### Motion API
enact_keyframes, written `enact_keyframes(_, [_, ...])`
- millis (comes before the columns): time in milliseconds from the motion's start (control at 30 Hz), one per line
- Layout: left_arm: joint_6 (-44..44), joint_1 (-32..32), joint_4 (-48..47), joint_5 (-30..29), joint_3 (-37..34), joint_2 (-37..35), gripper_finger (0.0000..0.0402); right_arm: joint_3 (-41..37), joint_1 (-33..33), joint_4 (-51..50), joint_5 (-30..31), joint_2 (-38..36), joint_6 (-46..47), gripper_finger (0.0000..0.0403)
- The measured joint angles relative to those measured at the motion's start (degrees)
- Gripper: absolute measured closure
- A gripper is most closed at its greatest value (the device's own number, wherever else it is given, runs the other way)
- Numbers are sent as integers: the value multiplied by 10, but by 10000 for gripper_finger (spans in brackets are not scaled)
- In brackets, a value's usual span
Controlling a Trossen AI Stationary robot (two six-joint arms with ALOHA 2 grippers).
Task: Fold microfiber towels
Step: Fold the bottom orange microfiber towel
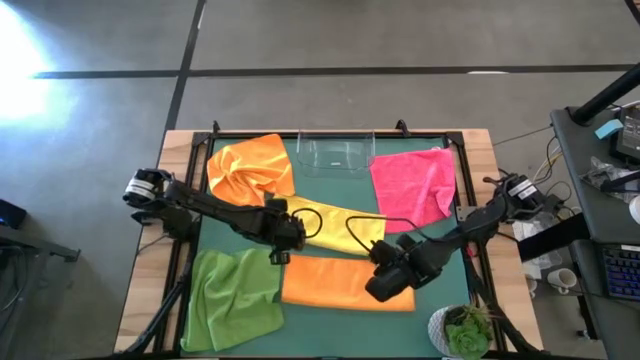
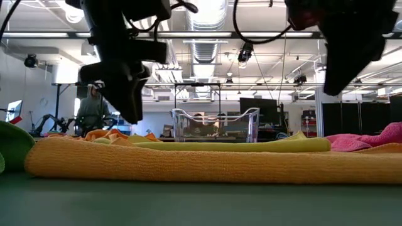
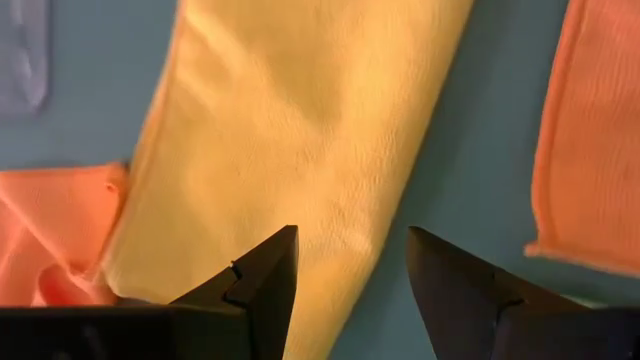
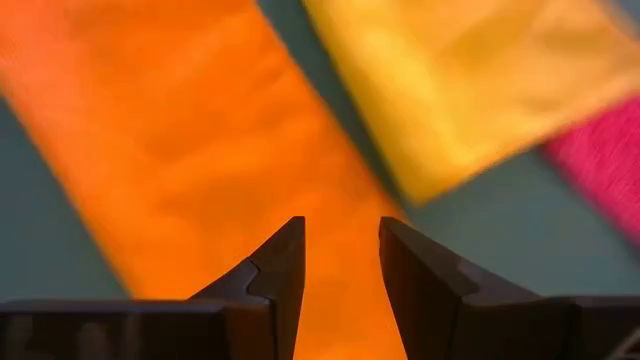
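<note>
**Five towels on the mat, both grippers empty**

No writing can be read. Two orange towels: one folded [image 1: 347, 283], one crumpled [image 1: 250, 168]. One yellow towel [image 1: 335, 228] at centre, one pink [image 1: 413, 186], one green [image 1: 233, 298]. Left gripper [image 3: 350, 275] hovers parted above the yellow; right gripper [image 4: 342, 265] parted above the folded orange.

Two dark arms reaching inward from nine and three o'clock. Left gripper [image 3: 345, 280] hovering near centre, fingers apart, empty. Right gripper [image 4: 340, 270] toward five o'clock, fingers parted, empty.
</note>
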Motion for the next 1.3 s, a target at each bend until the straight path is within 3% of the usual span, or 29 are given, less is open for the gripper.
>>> enact_keyframes(167, [-3,-2,15,79,-1,-2,231,-15,29,4,-15,2,66,282])
enact_keyframes(333, [-17,-21,107,142,-3,-1,231,-36,46,18,-16,2,113,282])
enact_keyframes(867, [-73,-36,173,155,-5,98,231,-115,47,110,-18,3,187,289])
enact_keyframes(1300, [-78,-37,177,103,-4,113,231,-151,47,160,-35,27,205,349])
